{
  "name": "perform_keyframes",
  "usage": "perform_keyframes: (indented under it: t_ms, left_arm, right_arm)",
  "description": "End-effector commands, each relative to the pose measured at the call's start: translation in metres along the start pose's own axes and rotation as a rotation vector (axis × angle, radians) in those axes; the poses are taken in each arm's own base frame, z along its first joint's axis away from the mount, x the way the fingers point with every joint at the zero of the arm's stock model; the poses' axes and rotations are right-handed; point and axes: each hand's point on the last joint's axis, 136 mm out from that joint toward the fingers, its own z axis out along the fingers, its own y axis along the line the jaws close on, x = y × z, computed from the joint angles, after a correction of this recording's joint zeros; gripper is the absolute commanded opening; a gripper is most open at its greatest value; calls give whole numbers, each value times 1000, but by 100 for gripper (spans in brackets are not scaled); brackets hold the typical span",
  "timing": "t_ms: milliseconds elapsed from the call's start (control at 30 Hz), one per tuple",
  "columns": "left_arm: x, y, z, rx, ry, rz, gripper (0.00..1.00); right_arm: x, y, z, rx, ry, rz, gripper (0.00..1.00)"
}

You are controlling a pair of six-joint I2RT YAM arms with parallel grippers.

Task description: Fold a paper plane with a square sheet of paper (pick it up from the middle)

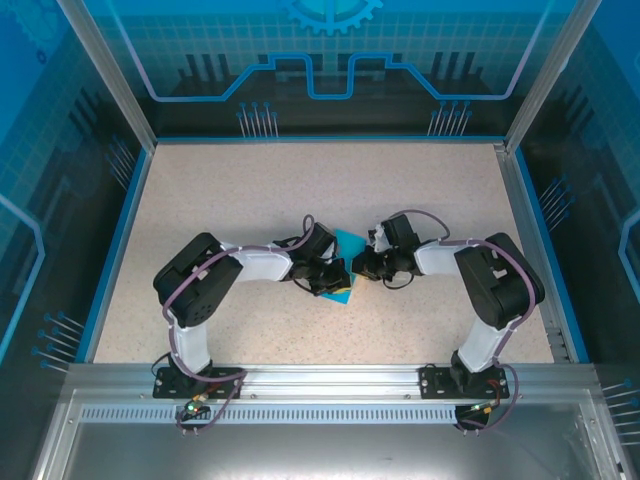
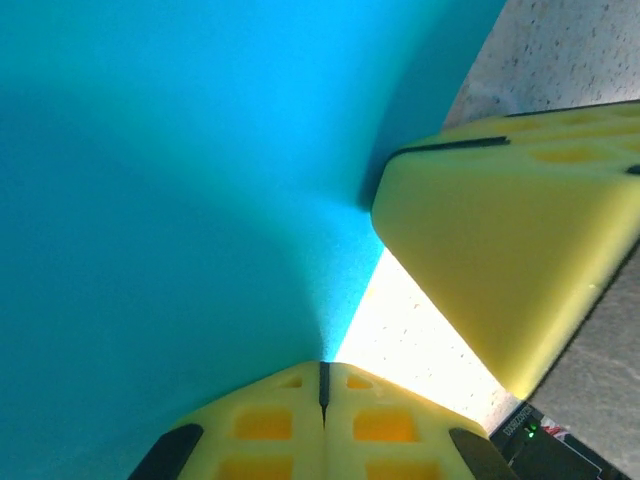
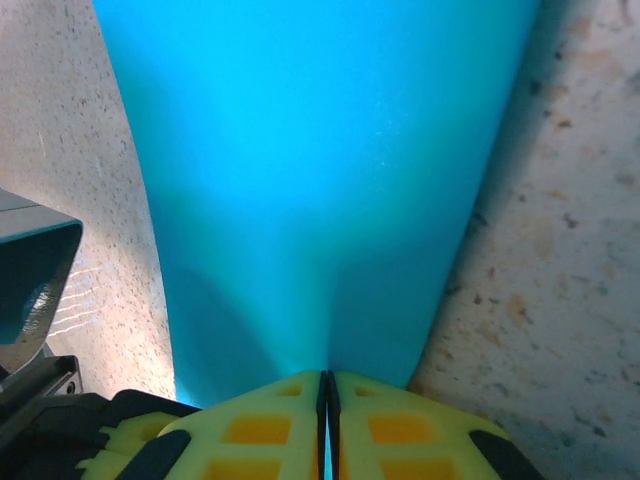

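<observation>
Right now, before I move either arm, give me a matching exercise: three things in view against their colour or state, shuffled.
Things:
1. left gripper
2. square sheet of paper
3. table

Colour or state:
A. speckled beige
B. shut on the paper
C. turquoise-blue

Pairs: 1-B, 2-C, 3-A.

Speckled beige table [image 1: 250,200] inside blue translucent walls [image 1: 330,60], aluminium rail [image 1: 330,378] along near edge.
</observation>
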Motion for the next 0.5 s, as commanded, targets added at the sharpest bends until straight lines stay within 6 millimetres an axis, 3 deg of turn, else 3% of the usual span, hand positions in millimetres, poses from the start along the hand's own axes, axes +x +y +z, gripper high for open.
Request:
perform_keyframes:
  t_ms: [0,467]
  left_arm:
    - [1,1,1,-31,0,27,5]
    - [5,15,3,-80,13,5,5]
  right_arm:
    - [0,-2,-4,-13,1,-11,12]
    - [-3,-9,2,9,18,-3,12]
